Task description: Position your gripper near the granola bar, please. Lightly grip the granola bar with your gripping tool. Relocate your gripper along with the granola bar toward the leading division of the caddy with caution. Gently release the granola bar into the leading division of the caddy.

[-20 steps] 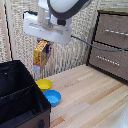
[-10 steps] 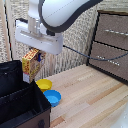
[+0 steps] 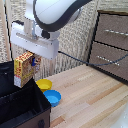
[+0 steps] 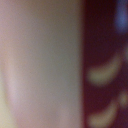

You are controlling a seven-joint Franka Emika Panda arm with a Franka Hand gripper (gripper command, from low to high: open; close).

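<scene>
The granola bar [image 3: 24,70], a yellow-orange carton with red edges, hangs upright in the air just above the caddy [image 3: 20,105], over its rear part near the back wall. The claw [image 3: 33,61] is clamped on the carton's upper end, its dark blue fingers showing beside the top of the box under the flat white mount. Which compartment lies directly below the carton cannot be told. The caddy, a black fabric box, sits on the wooden desk [image 3: 90,100]. Just beside the caddy, on the exterior view's right, lie a yellow bowl [image 3: 44,84] and a blue bowl [image 3: 52,97], touching each other. Well apart from the caddy stands a brown drawer cabinet [image 3: 112,42]. The wrist view is a blur of pale and dark red surfaces.
</scene>
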